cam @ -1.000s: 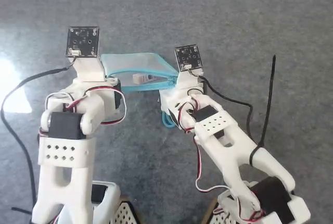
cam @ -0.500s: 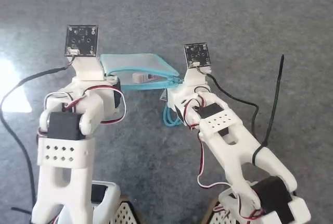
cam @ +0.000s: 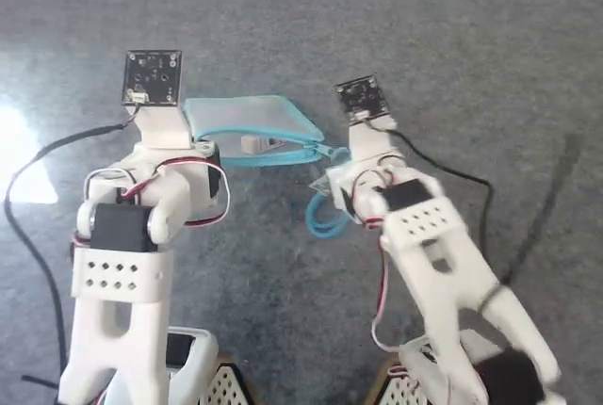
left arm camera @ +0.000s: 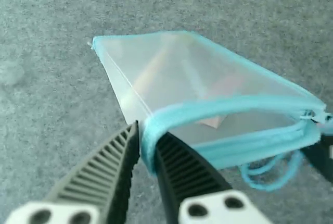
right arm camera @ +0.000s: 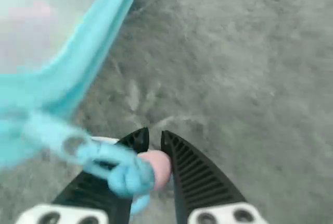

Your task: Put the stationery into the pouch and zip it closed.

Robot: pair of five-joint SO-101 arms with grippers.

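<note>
While the left claw (left arm camera: 143, 140) pinches one end of the pouch (left arm camera: 208, 73) on the table (cam: 471, 66), the right claw (right arm camera: 154, 140) grips the zip pull (right arm camera: 157, 168); stationery (left arm camera: 229, 84) inside, zip still open, pulling it closed remains.

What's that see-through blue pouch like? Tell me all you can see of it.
The pouch is translucent plastic edged in light blue fabric, with a zip along one side and a blue cord loop at the zip's end. It rests on the grey table between the arms; pale pink and white things show faintly inside. The left gripper pinches a corner of its trim; the right gripper grips the cord loop.
</note>
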